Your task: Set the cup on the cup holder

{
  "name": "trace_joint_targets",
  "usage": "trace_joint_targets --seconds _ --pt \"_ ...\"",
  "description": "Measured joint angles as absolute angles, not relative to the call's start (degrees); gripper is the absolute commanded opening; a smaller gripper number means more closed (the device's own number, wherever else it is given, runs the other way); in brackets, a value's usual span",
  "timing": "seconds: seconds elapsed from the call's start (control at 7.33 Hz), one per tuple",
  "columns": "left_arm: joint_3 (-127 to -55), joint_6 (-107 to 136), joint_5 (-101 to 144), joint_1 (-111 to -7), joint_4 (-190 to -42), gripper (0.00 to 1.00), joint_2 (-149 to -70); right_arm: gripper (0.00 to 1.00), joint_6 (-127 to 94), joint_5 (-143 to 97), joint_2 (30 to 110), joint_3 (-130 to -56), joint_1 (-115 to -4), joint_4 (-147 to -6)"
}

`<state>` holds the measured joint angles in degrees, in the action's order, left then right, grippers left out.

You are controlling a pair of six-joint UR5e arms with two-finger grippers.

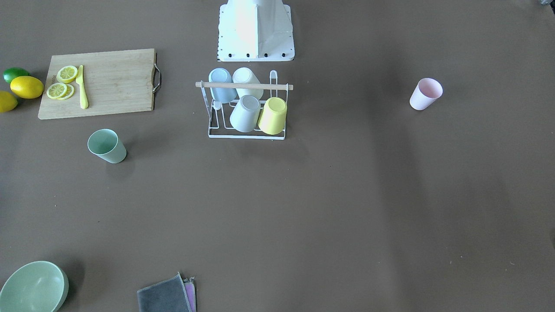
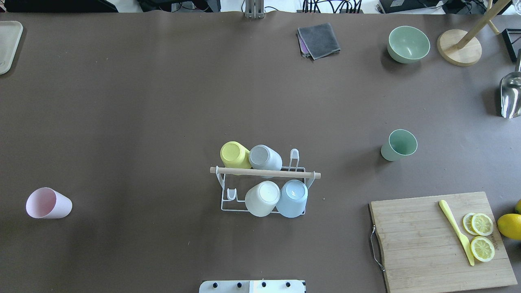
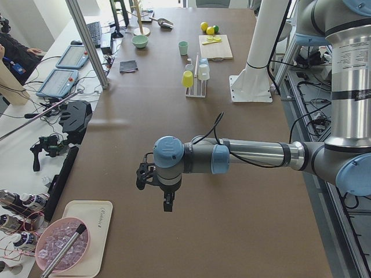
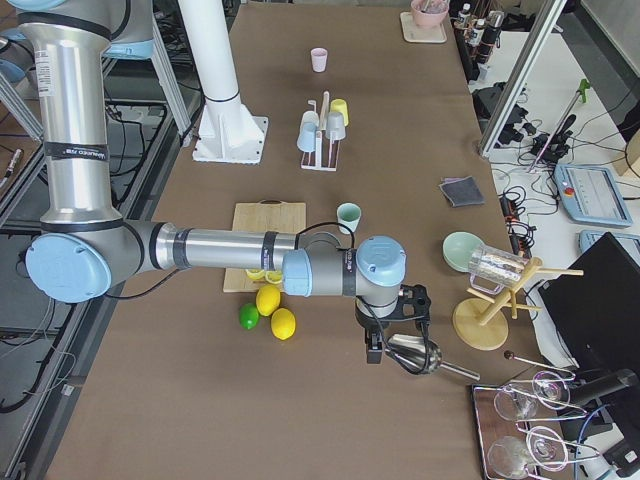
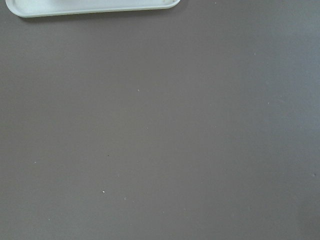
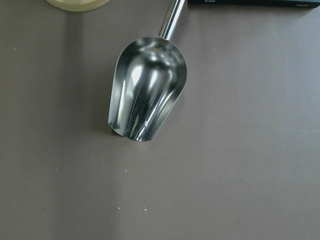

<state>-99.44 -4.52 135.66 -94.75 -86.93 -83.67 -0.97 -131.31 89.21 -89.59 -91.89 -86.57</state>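
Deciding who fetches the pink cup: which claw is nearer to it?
Left. The left claw hovers at the pink cup's end of the table, near the white tray; the right claw hangs over the metal scoop at the opposite end.

Cup holder (image 2: 264, 173), bearing four cups (image 2: 262, 198), stands centrally on the bench (image 2: 163, 101) before me; left cup (image 2: 49, 203) far to my left; right cup (image 2: 399, 145) beyond cutting board (image 2: 427, 240).

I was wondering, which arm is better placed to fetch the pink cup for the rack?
Left, I'd say. The pink cup sits on the robot's left half, and the left hand hangs over that end. The right hand is at the far end, above a metal scoop.
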Motion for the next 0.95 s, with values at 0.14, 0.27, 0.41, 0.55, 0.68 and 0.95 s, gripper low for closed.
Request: trace_joint_targets --seconds 0.14,0.27,0.41,0.55,0.68,0.95 --pt "-99.16 -4.50 135.63 -94.74 -87.04 0.98 -83.64 1.00 -0.97 -131.31 89.21 -89.55 -91.91 -86.57" --pt "-99.01 -4.50 135.60 -94.73 -87.19 0.98 -83.71 1.00 -0.97 -131.31 89.21 -89.51 -91.91 -86.57" --pt "-99.00 -4.54 135.56 -94.40 -87.30 0.98 -83.90 1.00 -0.97 -131.31 89.21 -89.49 -91.89 -86.57" --pt "-99.05 -4.56 135.52 -93.58 -87.32 0.98 -84.03 1.00 -0.97 -131.31 89.21 -89.45 -91.88 -86.57" --pt "-99.17 -4.57 135.45 -91.82 -87.27 0.98 -84.11 1.00 -0.97 -131.31 89.21 -89.39 -91.89 -86.57" --pt "-100.29 -5.31 134.58 -87.73 -87.20 0.98 -84.37 1.00 -0.97 -131.31 89.23 -89.32 -91.90 -86.57"
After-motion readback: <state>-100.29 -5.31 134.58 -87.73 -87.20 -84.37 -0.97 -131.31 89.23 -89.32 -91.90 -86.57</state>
